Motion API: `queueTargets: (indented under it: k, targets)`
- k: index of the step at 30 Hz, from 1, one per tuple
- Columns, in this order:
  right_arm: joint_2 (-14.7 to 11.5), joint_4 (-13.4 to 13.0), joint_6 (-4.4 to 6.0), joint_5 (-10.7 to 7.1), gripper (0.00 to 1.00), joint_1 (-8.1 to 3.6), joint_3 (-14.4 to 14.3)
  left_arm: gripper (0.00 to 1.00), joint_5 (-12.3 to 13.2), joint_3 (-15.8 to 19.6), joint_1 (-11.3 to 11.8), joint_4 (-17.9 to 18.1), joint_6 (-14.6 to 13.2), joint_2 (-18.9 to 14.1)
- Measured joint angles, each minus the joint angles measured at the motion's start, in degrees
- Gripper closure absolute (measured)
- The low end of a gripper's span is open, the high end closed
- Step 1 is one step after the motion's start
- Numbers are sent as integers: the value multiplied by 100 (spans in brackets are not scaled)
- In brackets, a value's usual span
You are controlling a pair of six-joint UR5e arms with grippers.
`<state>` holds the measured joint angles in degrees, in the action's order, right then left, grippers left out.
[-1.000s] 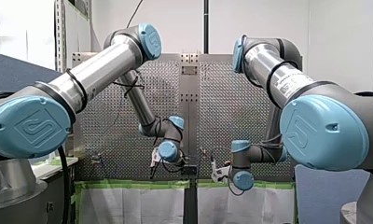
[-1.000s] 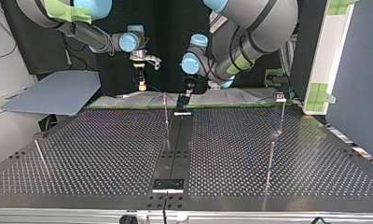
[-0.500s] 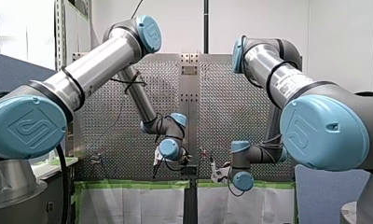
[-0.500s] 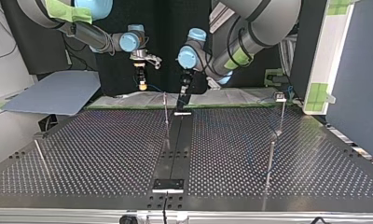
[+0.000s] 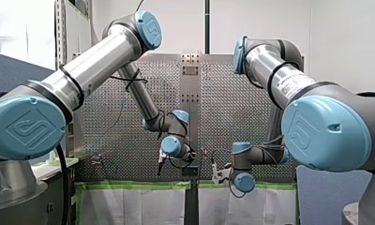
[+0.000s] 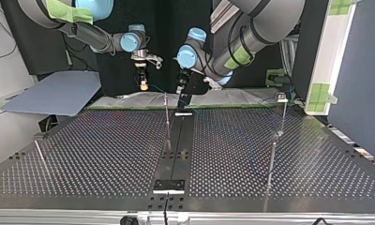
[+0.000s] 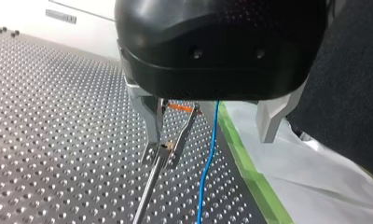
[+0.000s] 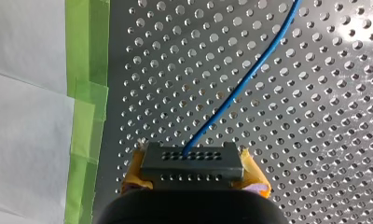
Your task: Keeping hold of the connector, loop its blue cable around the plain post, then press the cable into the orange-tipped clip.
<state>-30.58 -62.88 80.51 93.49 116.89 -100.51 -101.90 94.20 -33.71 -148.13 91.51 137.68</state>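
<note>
In the right wrist view my right gripper is shut on the dark connector, yellow pads on both its sides. The blue cable runs from it across the perforated plate. In the top view that gripper hangs above the table's far edge. My left gripper is open, its metal fingers wide apart. The cable hangs between them, untouched. The orange-tipped clip on its thin post stands right beside one finger. My left gripper hovers next to that post.
Two more thin posts stand at the top view's right, one with a small boxy head. Another stands at its left. Green tape and white sheeting edge the plate. A black rail runs down the middle.
My left arm has swung its gripper toward the top view's left and slightly up, closer to the clip post. My right arm and the connector have stayed still.
</note>
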Motion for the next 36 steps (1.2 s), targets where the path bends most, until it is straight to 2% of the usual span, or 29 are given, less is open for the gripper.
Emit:
queueTargets:
  k: [7, 18, 28, 36]
  targets:
    - [2, 9, 20, -21, 100, 0, -1, 0, 101, -9, 16, -2, -4, -3]
    - [3, 29, 0, -22, 100, -4, 0, 0, 105, -129, -19, -60, -29, -2]
    - [2, 29, -7, -16, 100, 4, 0, 0, 72, -131, -18, -172, -361, -2]
    - [2, 29, -7, -21, 100, 5, 0, 0, 62, -131, -4, -192, -449, -1]
